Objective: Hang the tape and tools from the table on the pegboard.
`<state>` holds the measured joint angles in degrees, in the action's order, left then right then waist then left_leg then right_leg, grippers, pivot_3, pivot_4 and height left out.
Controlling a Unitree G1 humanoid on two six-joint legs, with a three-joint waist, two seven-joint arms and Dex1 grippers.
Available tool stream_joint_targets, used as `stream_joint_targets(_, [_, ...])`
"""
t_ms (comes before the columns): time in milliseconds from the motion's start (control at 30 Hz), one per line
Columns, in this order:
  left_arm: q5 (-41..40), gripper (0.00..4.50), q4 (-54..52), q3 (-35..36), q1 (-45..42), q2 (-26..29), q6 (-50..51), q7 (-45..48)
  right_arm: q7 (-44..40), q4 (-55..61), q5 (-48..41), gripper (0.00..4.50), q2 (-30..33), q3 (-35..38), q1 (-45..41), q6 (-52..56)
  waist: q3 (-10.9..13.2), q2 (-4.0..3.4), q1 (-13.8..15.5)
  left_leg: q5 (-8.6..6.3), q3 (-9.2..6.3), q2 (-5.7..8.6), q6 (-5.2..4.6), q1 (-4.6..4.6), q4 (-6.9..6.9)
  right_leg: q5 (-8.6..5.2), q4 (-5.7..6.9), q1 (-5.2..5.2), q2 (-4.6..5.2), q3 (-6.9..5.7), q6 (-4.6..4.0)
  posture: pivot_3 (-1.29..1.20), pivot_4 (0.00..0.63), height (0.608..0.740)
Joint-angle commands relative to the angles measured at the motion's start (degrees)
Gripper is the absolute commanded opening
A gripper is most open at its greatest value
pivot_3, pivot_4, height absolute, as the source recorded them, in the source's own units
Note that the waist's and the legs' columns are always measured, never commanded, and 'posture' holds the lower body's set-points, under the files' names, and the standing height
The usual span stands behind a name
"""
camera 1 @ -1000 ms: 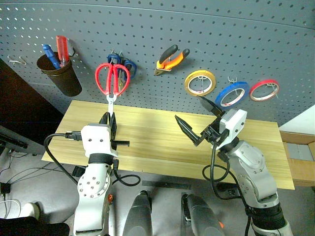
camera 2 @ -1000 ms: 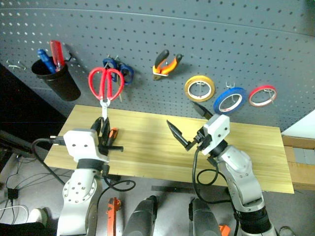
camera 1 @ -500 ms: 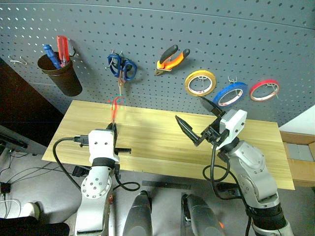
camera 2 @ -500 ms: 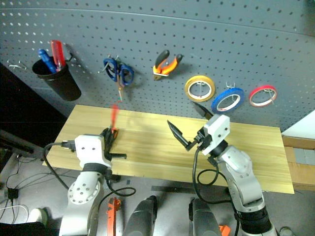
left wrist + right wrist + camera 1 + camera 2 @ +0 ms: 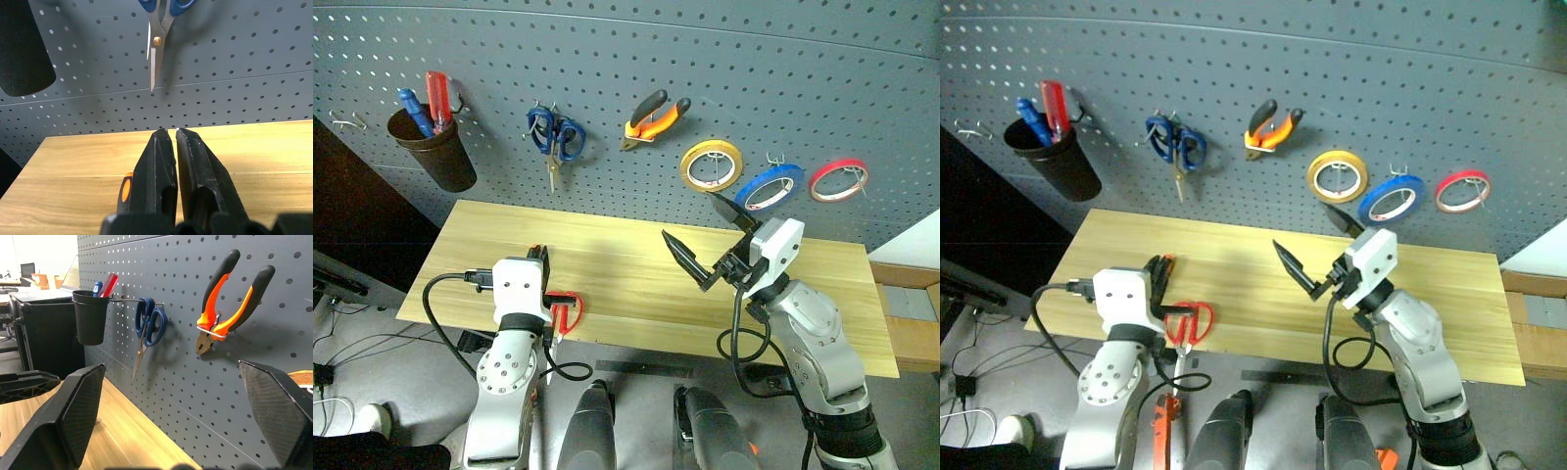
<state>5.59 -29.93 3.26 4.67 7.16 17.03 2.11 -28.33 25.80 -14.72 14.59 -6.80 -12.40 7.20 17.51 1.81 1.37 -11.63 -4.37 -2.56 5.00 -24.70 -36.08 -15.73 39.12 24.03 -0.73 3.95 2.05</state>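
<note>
The red-handled scissors (image 5: pixel 1189 322) sit at the front edge of the table (image 5: pixel 626 264), against my left wrist, blades pointing down past the edge. I cannot tell whether they rest on the wood or hang on the wrist. My left gripper (image 5: pixel 169 130) is shut and empty, low over the table below the pegboard (image 5: pixel 734 69). Beside its fingers lies the orange-and-black screwdriver (image 5: pixel 126 188). The pliers (image 5: pixel 654 117) and the blue tape (image 5: pixel 771 186) hang on the pegboard. My right gripper (image 5: pixel 687 213) is open and empty above the table's middle, close below the tapes.
Blue-handled scissors (image 5: pixel 555 137) hang above my left gripper. A dark cup (image 5: pixel 434 149) holding a red and a blue screwdriver hangs at the far left. A yellow roll (image 5: pixel 711 164) and a red roll (image 5: pixel 838 179) flank the blue tape.
The red scissors, held up at the pegboard by my left gripper a second ago, dropped to the table's front edge. The left gripper closed and sank slightly. The right arm stayed still.
</note>
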Motion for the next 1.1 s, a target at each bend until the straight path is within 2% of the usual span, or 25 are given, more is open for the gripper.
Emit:
stream_joint_targets(33, [-0.1, 0.25, -1.8, 0.2, -0.2, 0.3, -1.4, 0.1, 0.0, 1.5, -0.2, 4.50, 0.1, 0.3, -0.2, -0.8, 0.0, 0.00, 0.0, 0.00, 0.00, 0.00, 0.00, 0.00, 0.00, 0.00, 0.00, 0.00, 0.00, 0.00, 0.00, 0.13, 0.265, 0.740])
stream_joint_targets(700, [-1.1, 0.25, -5.0, -0.7, 2.9, 0.5, 1.6, 1.8, -0.5, 2.5, -0.5, 4.50, 1.2, -0.2, 0.7, 1.1, 0.0, 0.02, 0.0, 0.00, 0.00, 0.00, 0.00, 0.00, 0.00, 0.00, 0.01, 0.00, 0.00, 0.01, -0.01, 0.13, 0.272, 0.740])
stream_joint_targets(833, [-3.7, 1.15, -6.1, -0.9, 6.1, -0.3, 8.4, 3.4, -0.5, 3.6, -0.3, 4.50, 2.2, -0.9, 1.4, 4.0, 0.0, 0.02, 0.0, 0.00, 0.00, -0.01, 0.00, 0.01, -0.01, 0.00, 0.02, 0.00, 0.00, 0.01, -0.01, 0.13, 0.278, 0.740])
stream_joint_targets(1100, [-6.6, 3.95, -8.2, 0.2, 11.6, 0.7, 18.9, 5.3, -0.9, 5.3, -0.7, 4.50, 3.7, -1.6, 3.4, 6.4, 0.0, 0.03, 0.0, 0.00, -0.01, -0.01, -0.02, 0.02, -0.01, -0.12, 0.04, 0.00, -0.02, 0.01, 0.20, 0.13, 0.292, 0.740])
